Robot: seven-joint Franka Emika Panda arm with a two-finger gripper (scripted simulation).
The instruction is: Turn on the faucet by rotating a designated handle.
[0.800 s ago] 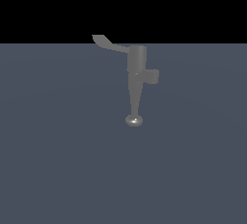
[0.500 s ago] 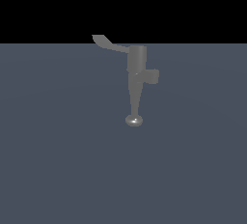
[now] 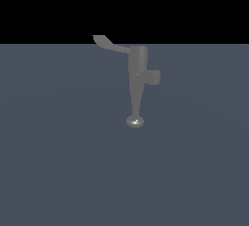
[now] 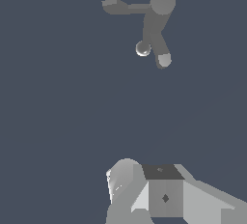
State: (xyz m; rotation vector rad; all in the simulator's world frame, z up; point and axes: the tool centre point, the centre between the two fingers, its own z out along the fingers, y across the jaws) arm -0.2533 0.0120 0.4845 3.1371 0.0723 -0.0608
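The tool (image 4: 144,189), its grip state impossible to tell, sits well apart from the faucet (image 3: 137,79), whose handle (image 3: 109,44) juts sideways from the cylinder top.

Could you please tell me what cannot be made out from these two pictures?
- Pincer: absent from the exterior view; in the wrist view the picture's edge cuts it off, so open or shut is unclear.
- Faucet: its base joint is unclear in the exterior view.
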